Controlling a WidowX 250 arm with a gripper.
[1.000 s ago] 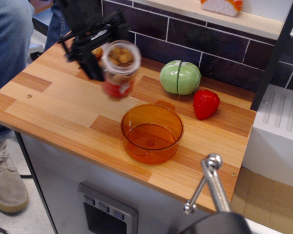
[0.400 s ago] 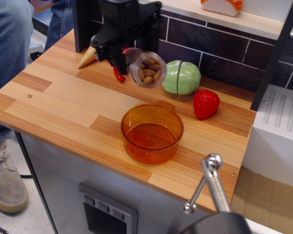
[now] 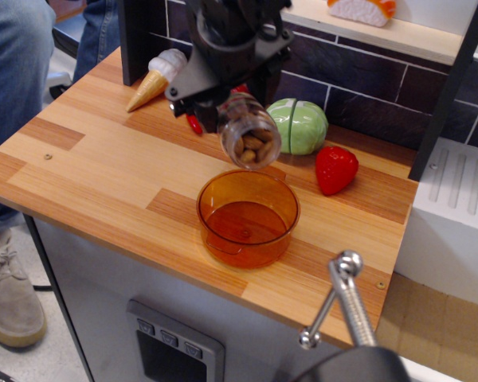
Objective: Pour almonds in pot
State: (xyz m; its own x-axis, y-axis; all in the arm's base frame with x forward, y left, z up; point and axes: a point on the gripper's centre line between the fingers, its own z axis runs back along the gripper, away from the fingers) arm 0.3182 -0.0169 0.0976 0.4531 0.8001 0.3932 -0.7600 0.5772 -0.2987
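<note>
My black gripper (image 3: 223, 99) is shut on a small clear plastic jar (image 3: 251, 131) and holds it tipped, mouth pointing down and toward the camera. The brown almonds (image 3: 253, 146) lie piled at the jar's mouth. The jar hangs just above the far rim of the translucent orange pot (image 3: 248, 216), which stands on the wooden counter (image 3: 103, 175) and shows only its orange bottom inside. The jar's label is hidden by the gripper.
A green cabbage toy (image 3: 296, 125) and a red strawberry (image 3: 336, 169) lie right behind the pot. An ice-cream cone toy (image 3: 154, 76) and a small red chilli (image 3: 193, 123) lie at the back left. A person's leg stands left. A metal handle (image 3: 344, 306) is at the front.
The gripper has carried the jar from the back left to above the pot's far rim and tipped it from upright to mouth-down. The almonds have slid to the mouth.
</note>
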